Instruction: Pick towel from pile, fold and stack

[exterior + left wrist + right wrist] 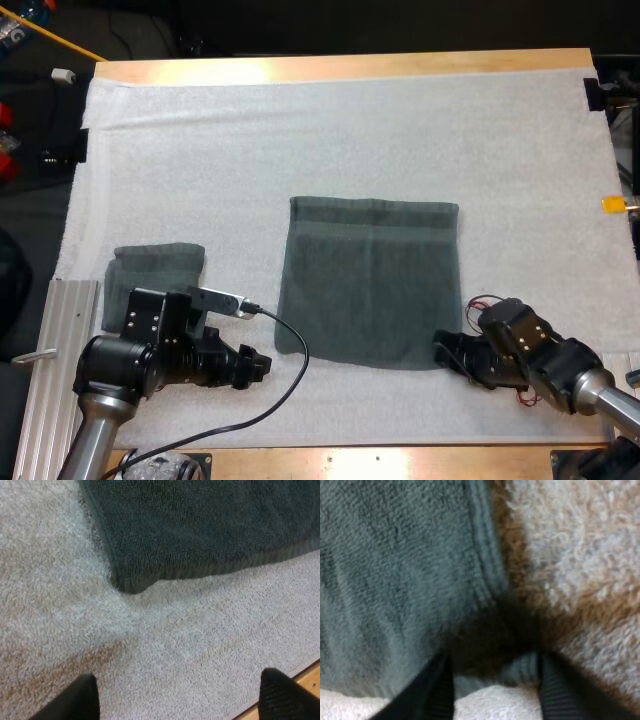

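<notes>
Item 1. Spread towel (370,285): dark grey-green, lying flat and open at the centre of the frame, hemmed band along its far edge, roughly square.
Item 2. Folded towel (155,268): same cloth, a small flat packet at centre left of the frame, well apart from the spread towel and partly hidden behind the left arm.
Item 3. Left gripper (265,367): lower left of the frame, high over bare mat and just short of the spread towel's near left corner. In the left wrist view its fingers (82,700) stand wide apart with only mat between them and the towel corner ahead, untouched.
Item 4. Right gripper (443,350): lower right of the frame, at the spread towel's near right corner. The right wrist view shows the hemmed corner at its tip. Whether it is clamped on the cloth cannot be told.
Item 5. White mat (300,130): covers most of the wooden table (350,66) and lies under both towels.
Item 6. Ribbed metal rail (60,350): lower left edge of the frame, beside the mat.
</notes>
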You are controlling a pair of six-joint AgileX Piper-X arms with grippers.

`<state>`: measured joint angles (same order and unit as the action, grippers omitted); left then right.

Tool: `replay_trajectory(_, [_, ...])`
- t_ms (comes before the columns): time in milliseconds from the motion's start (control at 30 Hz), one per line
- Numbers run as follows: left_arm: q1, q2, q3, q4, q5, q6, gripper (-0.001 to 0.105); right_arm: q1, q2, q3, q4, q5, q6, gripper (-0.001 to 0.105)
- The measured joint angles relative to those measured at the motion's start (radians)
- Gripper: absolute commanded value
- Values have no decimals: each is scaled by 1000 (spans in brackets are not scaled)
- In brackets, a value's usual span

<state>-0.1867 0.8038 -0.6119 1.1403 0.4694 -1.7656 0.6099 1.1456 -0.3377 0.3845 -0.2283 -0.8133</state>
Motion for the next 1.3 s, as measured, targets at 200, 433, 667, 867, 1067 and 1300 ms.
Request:
replay_trajectory(200, [0, 0, 0, 0, 0, 0, 64, 0, 5, 0, 0, 27, 5, 3])
replay_trajectory(433, [0, 0, 0, 0, 0, 0, 64, 0, 5, 0, 0, 46, -21, 0])
replay_trajectory(667, [0, 0, 0, 0, 0, 15, 64, 0, -68, 2, 43, 46, -58, 0])
replay_trajectory(867, [0, 12, 0, -25, 80, 39, 64, 0, -194, 2, 216, 67, -133, 0])
replay_trajectory(1067, [0, 76, 0, -69, 157, 59, 64, 0, -280, 2, 348, 106, -186, 0])
replay_trajectory(1300, [-3, 198, 0, -98, 153, 97, 63, 0, -303, 2, 387, 112, -195, 0])
